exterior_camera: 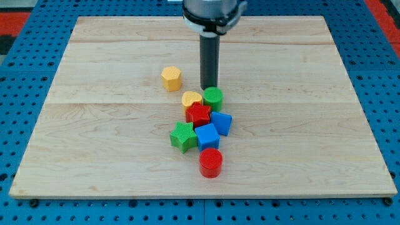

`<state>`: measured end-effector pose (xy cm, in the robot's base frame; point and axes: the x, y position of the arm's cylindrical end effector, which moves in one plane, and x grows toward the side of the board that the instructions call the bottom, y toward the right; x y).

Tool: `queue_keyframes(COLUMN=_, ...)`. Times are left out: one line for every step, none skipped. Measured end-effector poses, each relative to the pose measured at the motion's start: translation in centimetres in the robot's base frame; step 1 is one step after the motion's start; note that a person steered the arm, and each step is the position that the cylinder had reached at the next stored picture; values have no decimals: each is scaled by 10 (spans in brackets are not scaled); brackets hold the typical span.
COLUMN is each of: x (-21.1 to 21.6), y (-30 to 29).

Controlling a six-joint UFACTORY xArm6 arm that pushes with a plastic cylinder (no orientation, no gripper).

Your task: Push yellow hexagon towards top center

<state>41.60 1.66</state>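
My tip (208, 87) stood on the table (94, 156) just above the green cylinder (213, 97), at about twelve o'clock from it, and to the three o'clock side of the yellow hexagon (170, 78), near but apart from it. The arm carried no pincer, only the dark rod, so nothing was spread, pressed together or pinching. The yellow hexagon lay alone, up and to the view's left of the cluster, a little left of the table's middle. From it, the top center lay at roughly one o'clock. The cluster ran down from the green cylinder: a yellow block (191, 99), perhaps heart-shaped though partly hidden, then a red star (198, 115), a blue block (221, 122), a blue cube (207, 135), a green star (182, 136) and a red cylinder (210, 162) at six o'clock. Judging by this, the tip stood on the wrong side for the push; it likely needed to come round to the hexagon's seven o'clock side, without disturbing the cluster.
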Motion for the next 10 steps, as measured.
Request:
queue_keyframes(x=0, y=-18)
queue_keyframes(x=-8, y=-77)
queue_keyframes(x=-30, y=-116)
queue_keyframes(x=-58, y=-117)
queue_keyframes(x=-54, y=-119)
queue_keyframes(x=-42, y=-162)
queue_keyframes(x=-100, y=-175)
queue_keyframes(x=-90, y=-134)
queue_keyframes(x=-61, y=-120)
queue_keyframes(x=-65, y=-69)
